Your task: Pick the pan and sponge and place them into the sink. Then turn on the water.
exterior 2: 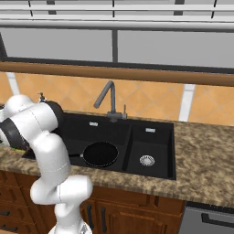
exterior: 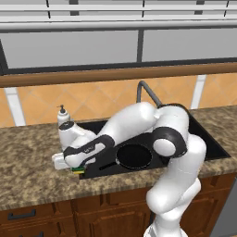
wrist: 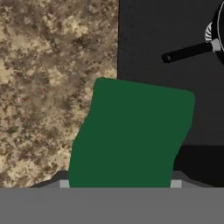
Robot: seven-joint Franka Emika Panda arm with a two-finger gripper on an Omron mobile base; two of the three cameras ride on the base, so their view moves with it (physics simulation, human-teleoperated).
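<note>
One item done: pan [exterior 2: 100, 153] lies in sink [exterior 2: 151, 137] left basin | pincer [wrist: 120, 183] partly closed, gripping sponge [wrist: 131, 135] at sink's left rim | next: lift, carry over basin, release.

the setting is a rendered domestic kitchen. evidence: a speckled brown granite countertop [exterior 2: 201, 164] carrying a black double-basin sink [exterior 2: 151, 137], a dark gooseneck faucet [exterior 2: 109, 98] behind it, an orange tiled backsplash [exterior: 92, 99], wooden base cabinets [exterior: 41, 215] with dark handles below, and a window [exterior 2: 114, 45] above.
</note>
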